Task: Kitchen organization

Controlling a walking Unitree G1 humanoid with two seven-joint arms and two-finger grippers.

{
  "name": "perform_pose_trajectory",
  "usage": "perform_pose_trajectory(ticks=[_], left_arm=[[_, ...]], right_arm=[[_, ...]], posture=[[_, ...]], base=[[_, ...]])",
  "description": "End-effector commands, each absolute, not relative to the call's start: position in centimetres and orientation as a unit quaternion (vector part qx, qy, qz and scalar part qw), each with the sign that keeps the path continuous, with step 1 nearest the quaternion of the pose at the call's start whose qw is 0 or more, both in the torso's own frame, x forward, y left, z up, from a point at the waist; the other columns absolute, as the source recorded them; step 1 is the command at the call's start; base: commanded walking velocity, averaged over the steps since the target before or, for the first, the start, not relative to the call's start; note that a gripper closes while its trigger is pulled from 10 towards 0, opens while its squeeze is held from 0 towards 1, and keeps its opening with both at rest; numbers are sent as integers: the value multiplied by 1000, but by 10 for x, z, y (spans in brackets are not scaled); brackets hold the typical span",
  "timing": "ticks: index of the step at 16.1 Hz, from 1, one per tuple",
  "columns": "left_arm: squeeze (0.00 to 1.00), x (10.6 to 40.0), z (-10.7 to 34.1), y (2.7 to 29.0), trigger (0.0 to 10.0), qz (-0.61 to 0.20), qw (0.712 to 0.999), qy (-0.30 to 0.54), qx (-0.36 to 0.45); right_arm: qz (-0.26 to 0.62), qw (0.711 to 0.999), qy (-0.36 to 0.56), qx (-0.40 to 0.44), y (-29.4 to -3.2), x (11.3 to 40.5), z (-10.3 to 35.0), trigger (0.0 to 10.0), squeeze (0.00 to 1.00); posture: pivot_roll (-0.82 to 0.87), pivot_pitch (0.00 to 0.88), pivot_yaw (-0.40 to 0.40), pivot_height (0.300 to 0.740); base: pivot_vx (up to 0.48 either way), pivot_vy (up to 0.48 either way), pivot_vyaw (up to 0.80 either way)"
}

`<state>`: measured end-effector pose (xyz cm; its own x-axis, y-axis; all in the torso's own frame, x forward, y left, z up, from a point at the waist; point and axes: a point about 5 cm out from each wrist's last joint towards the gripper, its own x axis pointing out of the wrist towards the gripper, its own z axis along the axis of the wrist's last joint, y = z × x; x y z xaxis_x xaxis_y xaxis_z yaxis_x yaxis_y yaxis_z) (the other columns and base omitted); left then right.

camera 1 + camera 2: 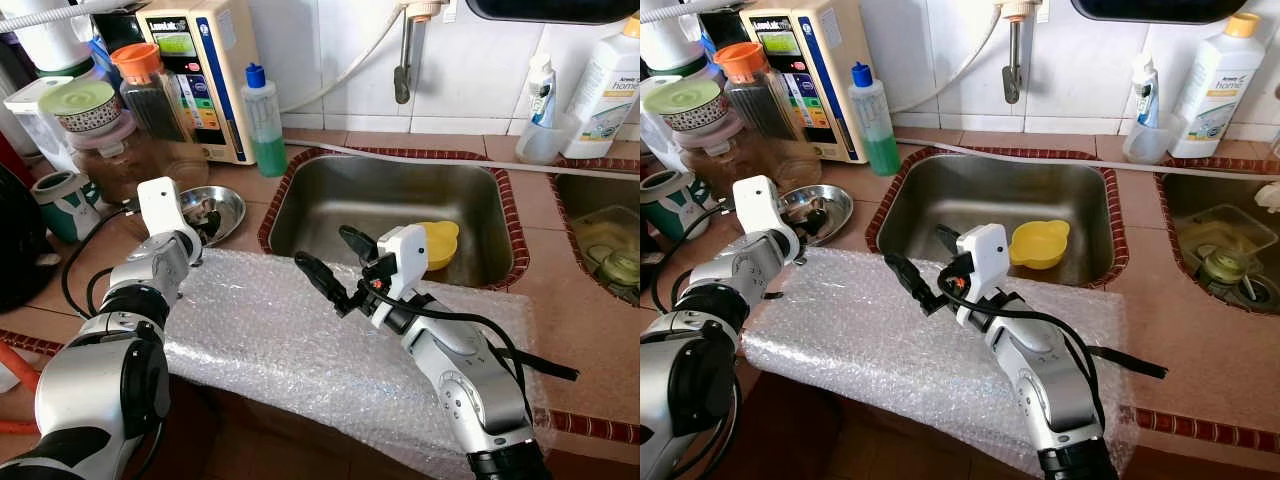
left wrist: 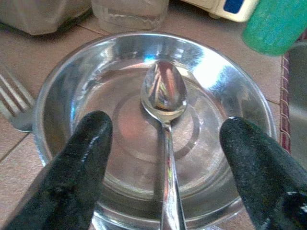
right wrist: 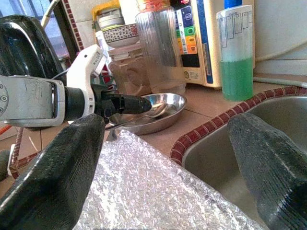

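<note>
The left end effector (image 2: pixel 163 158) hangs low over a shallow steel dish (image 2: pixel 62 91) on the tiled worktop (image 1: pixel 560 290), its two black fingers (image 2: pixel 76 158) spread wide and released, holding nothing. Between those fingers lies a spoon (image 2: pixel 164 96), bowl away from the wrist and handle running back toward it, resting inside the dish. Just outside the dish rim, on the far side of one finger, a fork (image 2: pixel 14 108) lies on the worktop. Beyond the dish stand a glass jar (image 2: pixel 129 12) and a bottle of green liquid (image 1: pixel 264 120).

The right end effector (image 1: pixel 335 262) hovers above a sheet of bubble wrap (image 1: pixel 290 340) spread along the front edge of the worktop, its fingers parted and empty. It points across toward the left end effector, with the dish ahead of it past the edge of the wrap. Beside it, on the side away from the left arm, opens the steel sink (image 1: pixel 330 200), where a yellow bowl (image 1: pixel 1038 243) sits on the bottom. Farther off behind the sink, a white bottle (image 1: pixel 1215 85) and a smaller tube in a plastic cup stand against the tiled wall.
</note>
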<state>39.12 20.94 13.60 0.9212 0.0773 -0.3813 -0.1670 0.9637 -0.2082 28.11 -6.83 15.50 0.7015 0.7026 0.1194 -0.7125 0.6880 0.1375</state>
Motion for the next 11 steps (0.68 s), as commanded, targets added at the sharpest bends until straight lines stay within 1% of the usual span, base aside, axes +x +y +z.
perform_pose_trajectory(ticks=[1,4,11], left_arm=[[0,394,143,212,10000,62,972,188,-126],[0,393,139,206,10000,58,964,211,-150],[0,388,129,204,10000,41,955,251,-151]], right_arm=[[399,912,-46,83,-63,277,163,10000,0],[399,912,-45,81,-62,276,162,10000,0],[395,915,-43,78,-63,275,161,10000,0]], posture=[[-16,4,134,740],[-21,7,138,740],[-21,12,144,740]], base=[[0,0,0],[0,0,0],[0,0,0]])
